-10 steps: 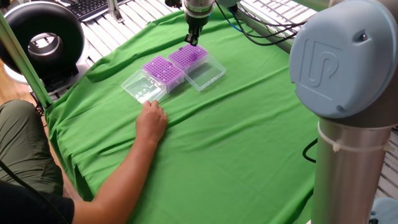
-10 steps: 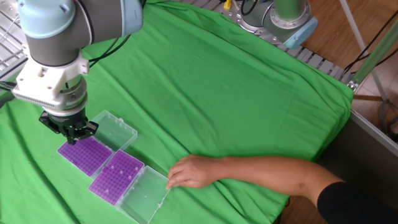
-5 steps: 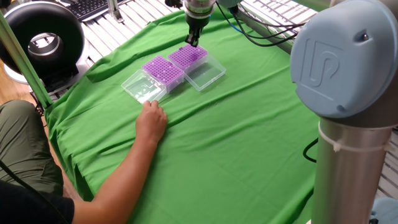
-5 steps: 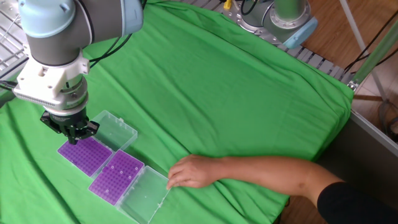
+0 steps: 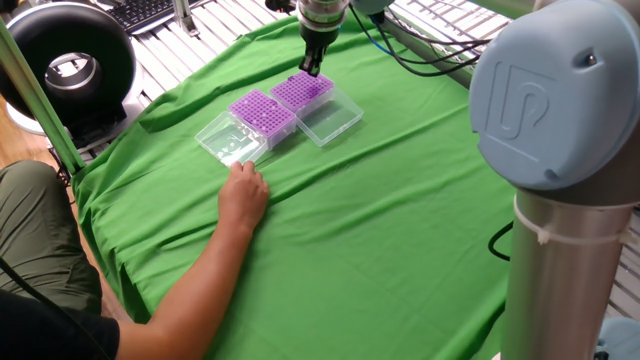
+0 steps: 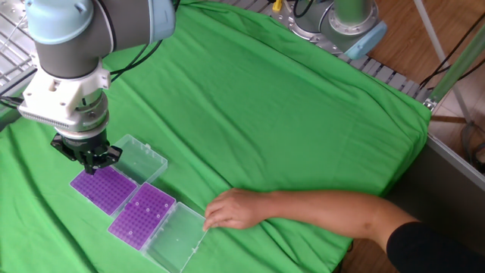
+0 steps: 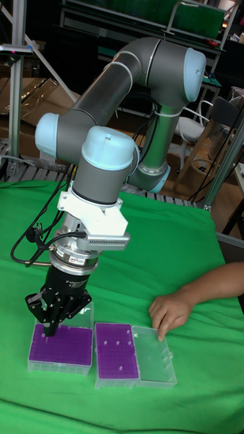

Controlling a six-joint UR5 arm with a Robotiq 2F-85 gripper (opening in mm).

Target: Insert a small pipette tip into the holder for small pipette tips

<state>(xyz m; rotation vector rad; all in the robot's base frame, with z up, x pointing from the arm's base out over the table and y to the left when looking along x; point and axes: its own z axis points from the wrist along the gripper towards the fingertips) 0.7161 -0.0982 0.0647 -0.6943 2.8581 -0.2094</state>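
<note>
Two rectangular purple racks in clear boxes lie side by side on the green cloth. My gripper [image 5: 312, 70] [image 6: 91, 168] [image 7: 49, 332] hangs just above the far one, the holder for small pipette tips [image 5: 303, 90] [image 6: 104, 189] [image 7: 61, 346], over the corner on its open-lid side. The fingers are pressed together. A small pipette tip between them is too small to make out. The second rack [image 5: 262, 110] [image 6: 142, 215] [image 7: 116, 350] shows a few pale dots in its holes.
Each box's clear lid lies open flat: one [image 5: 330, 120] [image 6: 140, 158] beside the holder, the other [image 5: 230, 140] [image 6: 178, 239] [image 7: 152, 352] beside the second rack. A person's hand [image 5: 245, 195] [image 6: 231, 208] [image 7: 173, 312] rests at that second lid's edge.
My gripper has shifted very slightly over the holder's corner. The racks and the person's hand have not moved.
</note>
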